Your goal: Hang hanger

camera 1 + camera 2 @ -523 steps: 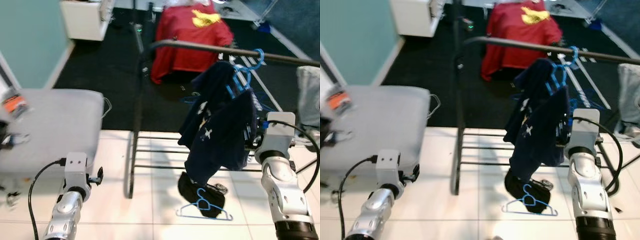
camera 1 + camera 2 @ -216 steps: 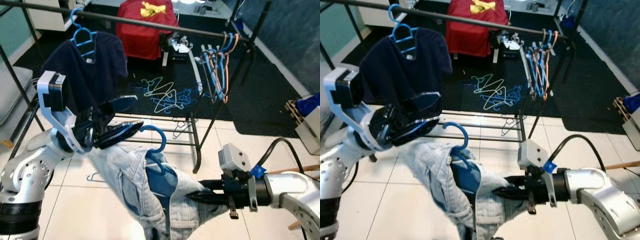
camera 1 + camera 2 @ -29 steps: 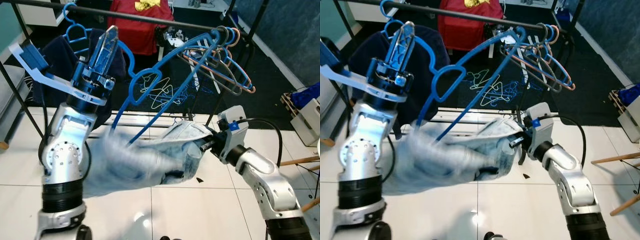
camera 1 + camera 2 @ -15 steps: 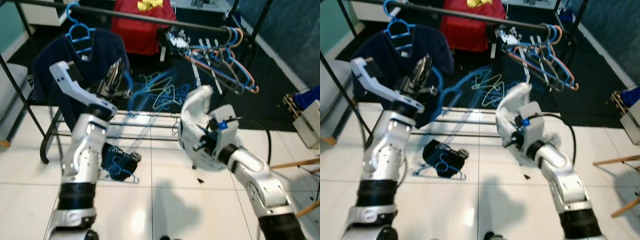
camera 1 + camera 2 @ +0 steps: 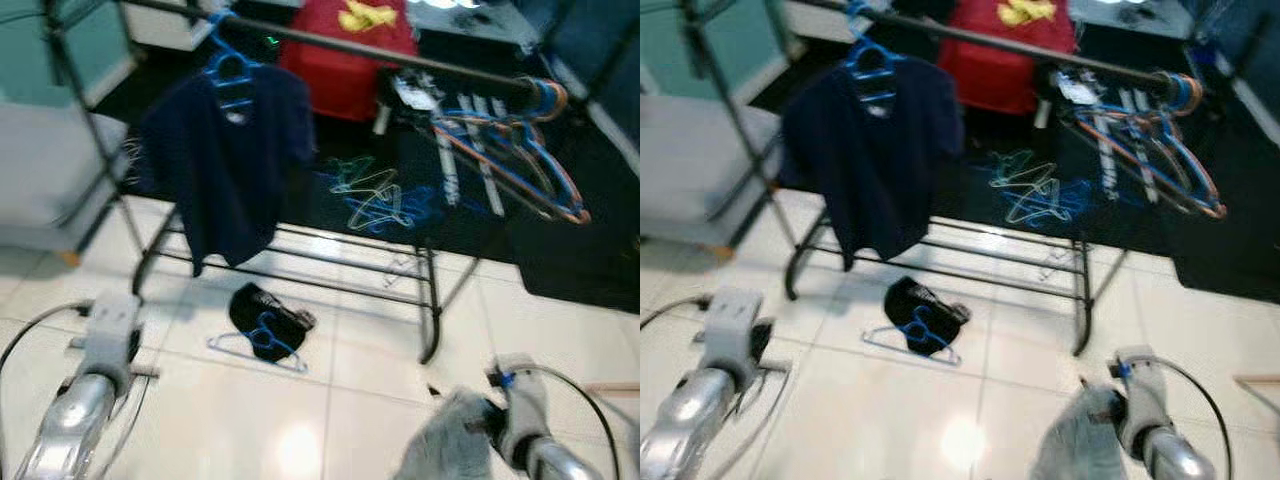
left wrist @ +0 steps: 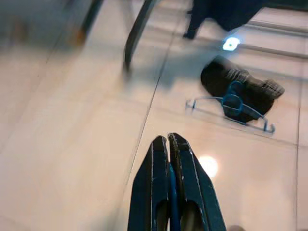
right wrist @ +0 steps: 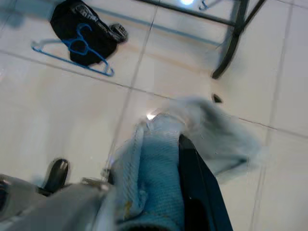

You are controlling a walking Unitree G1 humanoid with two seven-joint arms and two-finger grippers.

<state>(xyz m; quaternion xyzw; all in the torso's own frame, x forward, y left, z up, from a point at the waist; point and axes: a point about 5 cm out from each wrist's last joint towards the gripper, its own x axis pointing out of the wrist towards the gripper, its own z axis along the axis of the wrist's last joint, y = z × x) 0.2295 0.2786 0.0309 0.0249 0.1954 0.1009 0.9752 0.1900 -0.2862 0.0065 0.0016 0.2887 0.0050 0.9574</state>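
Right gripper point(image 7: 185, 192): low, pinching pale, soft denim point(image 7: 159, 168).
Left gripper point(image 6: 167, 140): pressed together above glossy tile.
Hanger point(image 6: 231, 108): thin blue wire, flat on dark cloth point(image 6: 236, 89), ahead.
Rack point(image 5: 330, 45): black rail, beyond.

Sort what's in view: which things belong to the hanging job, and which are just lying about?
Job: denim garment held in the right gripper; clothes rail; left gripper, shut, holding a blue hanger.

Lying about: navy shirt already hung; blue floor hanger on dark cloth; red garment.

No text, label, brand or number can be read anywhere.
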